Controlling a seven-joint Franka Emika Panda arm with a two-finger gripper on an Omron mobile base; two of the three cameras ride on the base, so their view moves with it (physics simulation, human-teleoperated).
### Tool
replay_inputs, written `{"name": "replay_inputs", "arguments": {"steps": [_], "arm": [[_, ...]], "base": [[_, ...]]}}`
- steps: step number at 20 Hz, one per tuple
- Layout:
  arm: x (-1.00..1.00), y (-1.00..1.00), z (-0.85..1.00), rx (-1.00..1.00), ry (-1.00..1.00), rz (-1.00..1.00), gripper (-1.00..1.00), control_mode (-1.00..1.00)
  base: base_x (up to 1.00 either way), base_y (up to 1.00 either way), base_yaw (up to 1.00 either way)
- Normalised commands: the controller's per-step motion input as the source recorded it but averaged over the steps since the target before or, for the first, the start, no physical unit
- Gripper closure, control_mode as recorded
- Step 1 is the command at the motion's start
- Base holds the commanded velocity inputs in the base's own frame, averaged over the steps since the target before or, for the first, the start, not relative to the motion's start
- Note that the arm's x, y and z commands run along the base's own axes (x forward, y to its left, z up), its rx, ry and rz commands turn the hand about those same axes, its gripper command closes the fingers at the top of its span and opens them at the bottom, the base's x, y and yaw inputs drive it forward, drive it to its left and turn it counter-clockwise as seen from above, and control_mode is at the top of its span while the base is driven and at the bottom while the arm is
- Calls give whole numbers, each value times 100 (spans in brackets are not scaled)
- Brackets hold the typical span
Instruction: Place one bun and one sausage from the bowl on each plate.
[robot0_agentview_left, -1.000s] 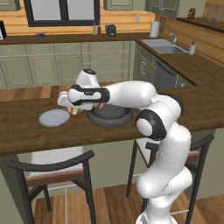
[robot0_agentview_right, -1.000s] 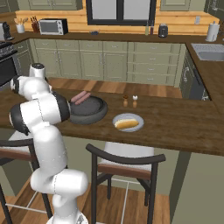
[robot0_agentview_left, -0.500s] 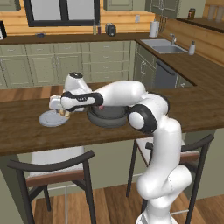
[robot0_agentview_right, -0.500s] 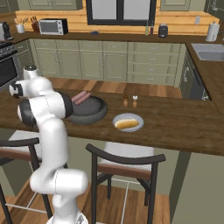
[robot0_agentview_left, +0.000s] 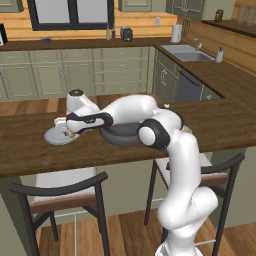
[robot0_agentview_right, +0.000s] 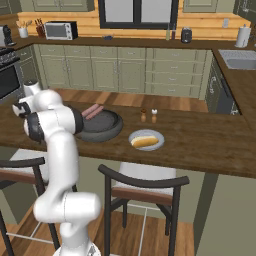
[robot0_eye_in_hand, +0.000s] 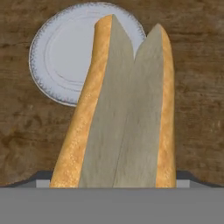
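Two plates wait on the dark wooden bench (robot0_agentview_left: 30, 150), and one is already served: the pale round plate at centre right of the right base view (robot0_agentview_right: 146, 140) carries a golden bun. The other pale grey-white plate (robot0_eye_in_hand: 57, 57), at upper left of the hand view and at mid left in the left base view, is bare. Over its edge hangs the claw (robot0_agentview_left: 70, 131), jaws spread wide around a split golden-crusted bun (robot0_eye_in_hand: 127, 109) that rises from the bottom of the hand view — the cut faces pale, the crust orange.

Such a bun is, I judge, light and soft; a hard squeeze would crush the crumb or close the split, so the crusted long sides are the right place to hold it, near the middle. It looks dry, not slippery.

Sausages — pinkish, lying together (robot0_agentview_right: 92, 111) — rest at the far rim of the wide dark grey bowl (robot0_agentview_right: 102, 132), left of centre in the right base view.
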Motion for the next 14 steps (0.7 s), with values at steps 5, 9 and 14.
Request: {"name": "replay_inputs", "arguments": {"steps": [5, 9, 14], "arm": [[60, 28, -9, -5, 0, 0, 100, -100], [68, 38, -19, -7, 0, 0, -100, -100], [65, 8, -22, -1, -2, 0, -100, -100]], "base": [[0, 0, 0], [0, 0, 0], [0, 0, 0]]}}
